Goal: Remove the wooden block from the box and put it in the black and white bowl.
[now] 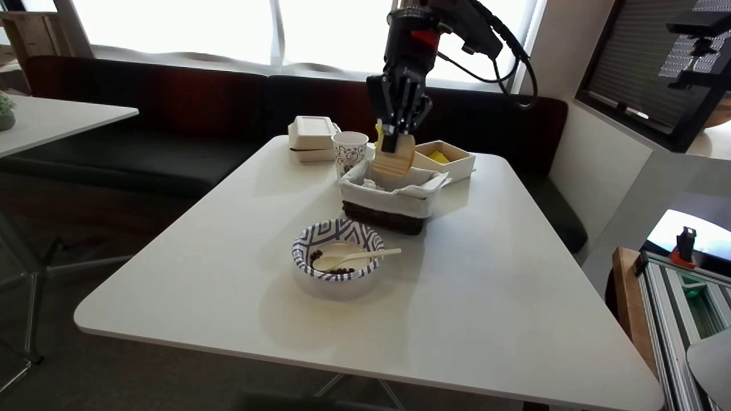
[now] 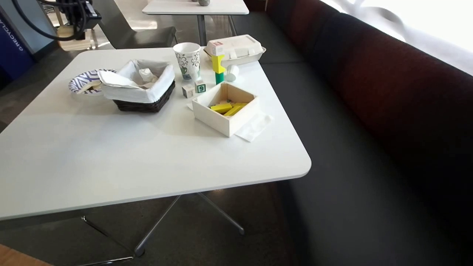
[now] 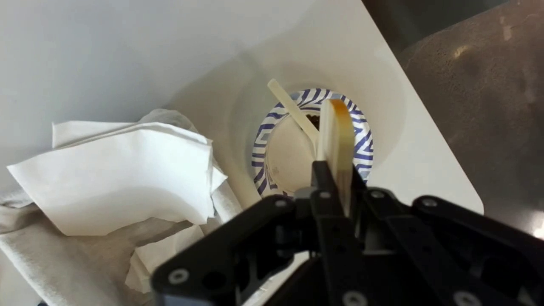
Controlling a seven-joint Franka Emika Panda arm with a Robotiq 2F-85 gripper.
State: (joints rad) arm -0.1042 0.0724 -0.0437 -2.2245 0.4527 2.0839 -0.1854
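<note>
My claw (image 3: 340,176) is closed on the wooden block (image 1: 396,163), and I hold it up in the air. So the block is out of the box (image 2: 212,120), and I think that part is done. What's left is to put it in the blue and white bowl (image 1: 337,229) on the desk (image 1: 485,268). A spoon (image 1: 374,253) in there may get in the way. I can't tell if I'm right over the bowl
</note>
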